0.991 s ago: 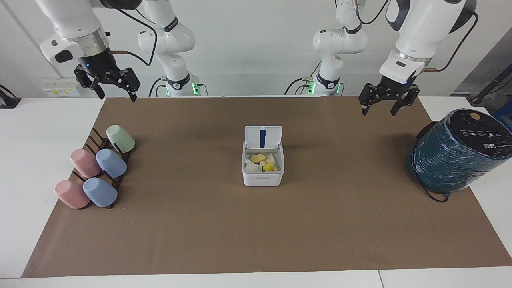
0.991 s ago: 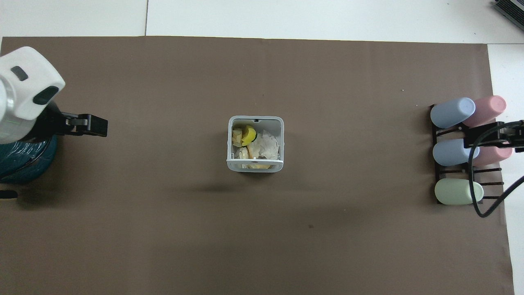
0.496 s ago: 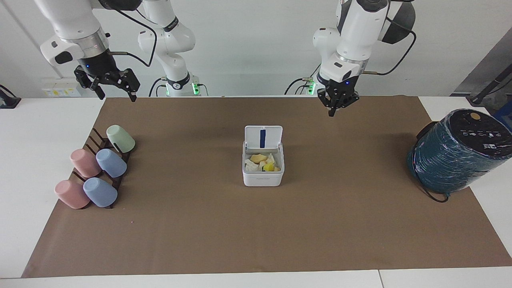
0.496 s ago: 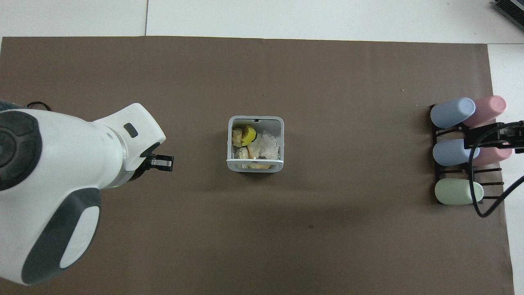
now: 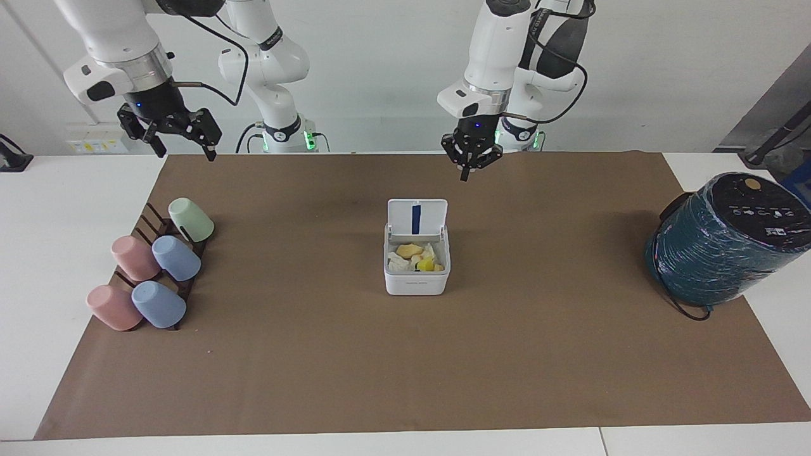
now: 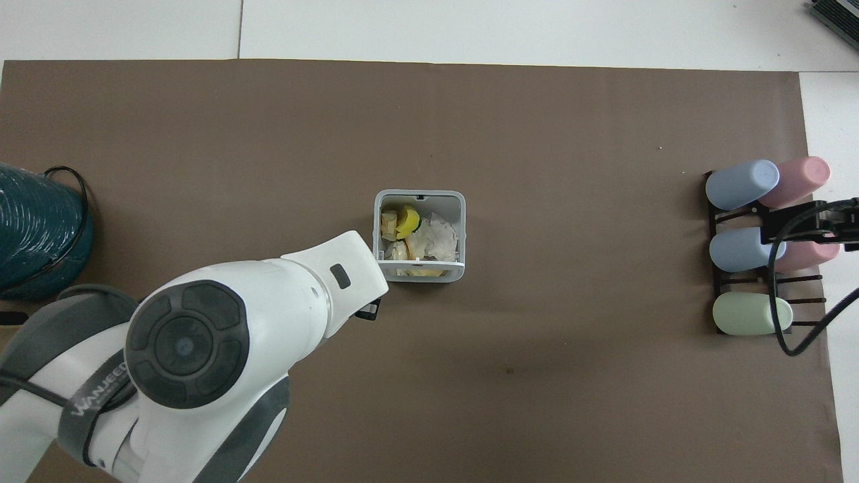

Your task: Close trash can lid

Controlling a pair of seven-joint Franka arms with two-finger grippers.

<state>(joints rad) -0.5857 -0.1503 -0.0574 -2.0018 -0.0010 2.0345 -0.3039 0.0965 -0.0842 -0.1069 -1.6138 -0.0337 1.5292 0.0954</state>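
The white trash can point(image 5: 417, 282) stands in the middle of the brown mat, with scraps inside it. Its lid point(image 5: 417, 217) stands upright and open on the side nearer the robots, blue stripe showing. In the overhead view the trash can point(image 6: 419, 196) shows from above and the lid point(image 6: 419, 271) shows edge-on. My left gripper point(image 5: 467, 176) is shut and empty, up in the air over the mat close to the lid and apart from it. In the overhead view only a black bit of the left gripper point(image 6: 369, 312) shows under the arm. My right gripper point(image 5: 185, 152) waits open over the mat's edge by the cup rack.
A large teal-wrapped cylinder point(image 5: 722, 244) with a black top lies at the left arm's end of the table, also in the overhead view point(image 6: 40, 235). A dark rack with several pastel cups point(image 5: 152, 269) sits at the right arm's end, also in the overhead view point(image 6: 758, 248).
My left arm has swung from the teal cylinder's end toward the middle, close to the trash can's lid, and its fingers have closed. The right arm has not moved.
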